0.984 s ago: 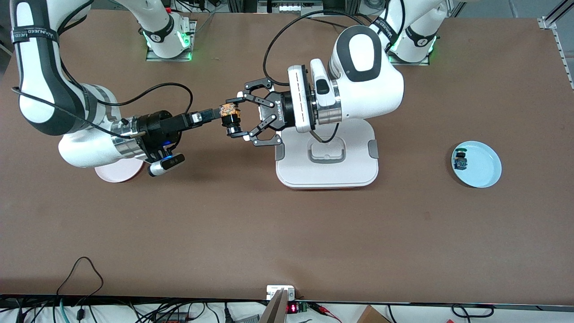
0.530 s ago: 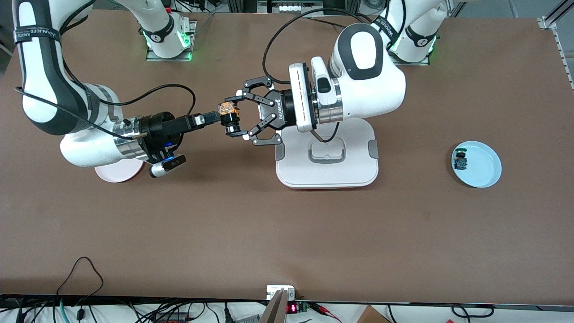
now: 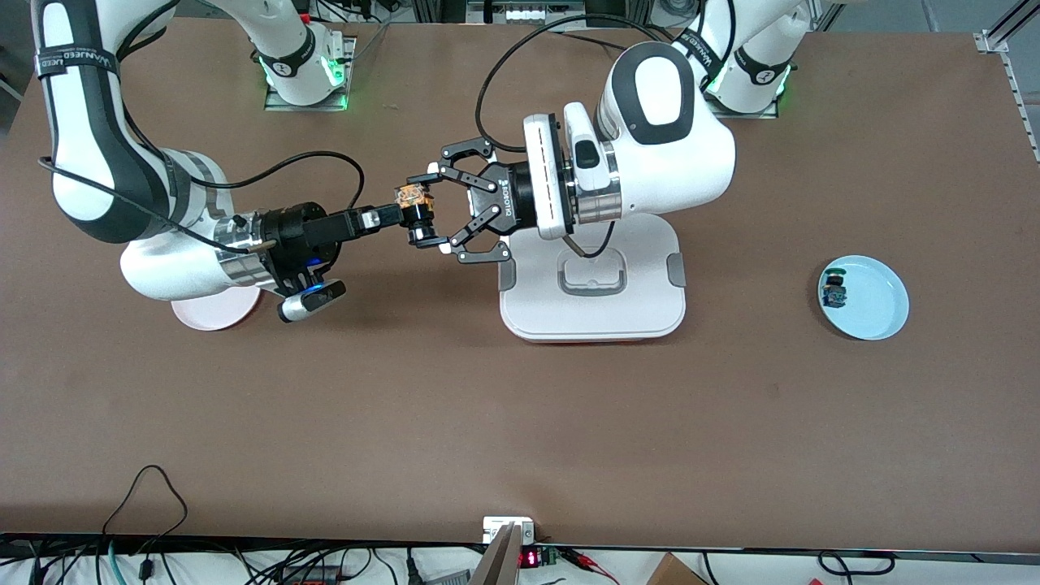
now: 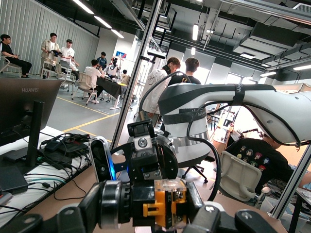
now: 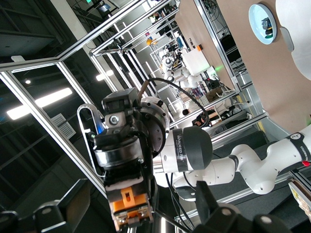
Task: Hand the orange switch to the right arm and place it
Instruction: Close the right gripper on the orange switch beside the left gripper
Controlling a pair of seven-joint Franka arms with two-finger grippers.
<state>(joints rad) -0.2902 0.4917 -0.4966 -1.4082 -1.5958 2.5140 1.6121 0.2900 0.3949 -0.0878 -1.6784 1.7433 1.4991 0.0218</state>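
Note:
The orange switch (image 3: 414, 213) has a black body, an orange block and a round cap. My left gripper (image 3: 435, 212) is shut on it end to end, cap against one finger and block against the other, up in the air over bare table beside the white tray. The switch fills the bottom of the left wrist view (image 4: 165, 204). My right gripper (image 3: 396, 213) has reached in from the right arm's end. Its open fingers stand wide on either side of the switch (image 5: 129, 204) in the right wrist view, apart from it.
A white tray (image 3: 593, 313) with a handle lies under the left arm's wrist. A light blue plate (image 3: 877, 313) toward the left arm's end holds a green-capped blue switch (image 3: 834, 290). A pink plate (image 3: 207, 315) lies partly hidden under the right arm.
The right arm has moved toward the left gripper, bringing its fingers around the switch. The switch and the left gripper have stayed almost in place.

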